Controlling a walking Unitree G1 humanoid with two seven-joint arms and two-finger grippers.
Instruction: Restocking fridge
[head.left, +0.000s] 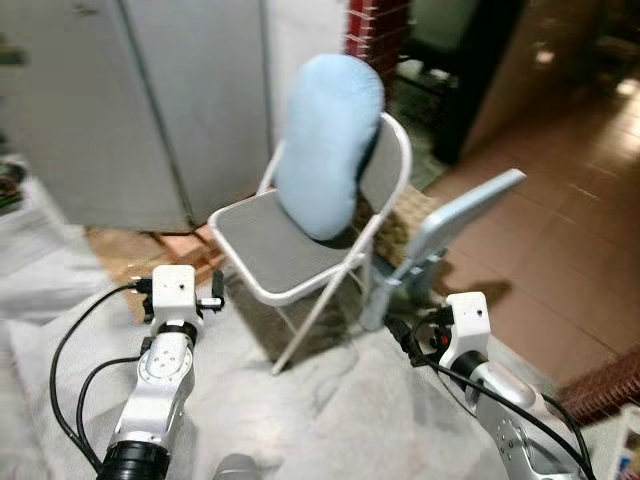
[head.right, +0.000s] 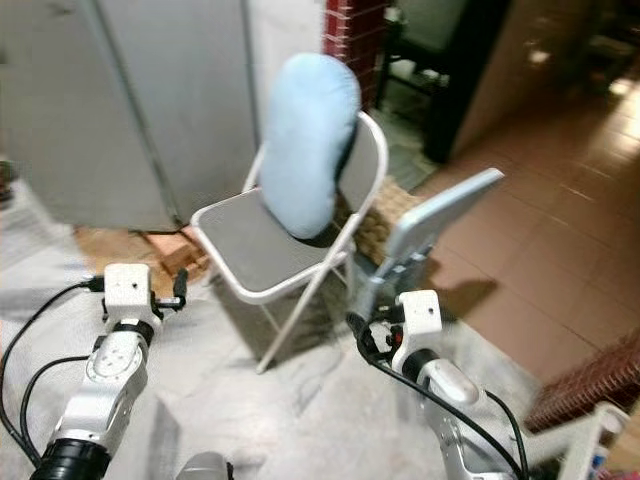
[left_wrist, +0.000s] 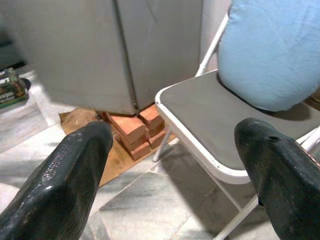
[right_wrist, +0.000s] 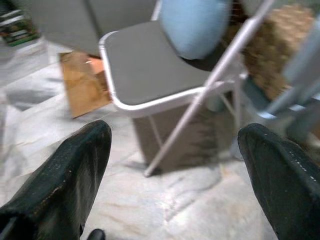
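Fridge (head.left: 150, 100) upright, doors shut, folding chair (head.left: 290, 250) beside, both grippers spread

fridge (head.left: 130, 100): top cut off, blurred | chair (head.left: 290, 250): back hidden by cushion (head.left: 328, 140) | packet (left_wrist: 10, 87): print unreadable

showing two silver arms with white boxy wrist blocks, left gripper (left_wrist: 165, 175) and right gripper (right_wrist: 175, 175) wearing thick textured black fingers, trailing looping black cables.

Grey fridge (head.left: 140, 100), doors closed, stands raised on red bricks (left_wrist: 134, 131), behind the chair
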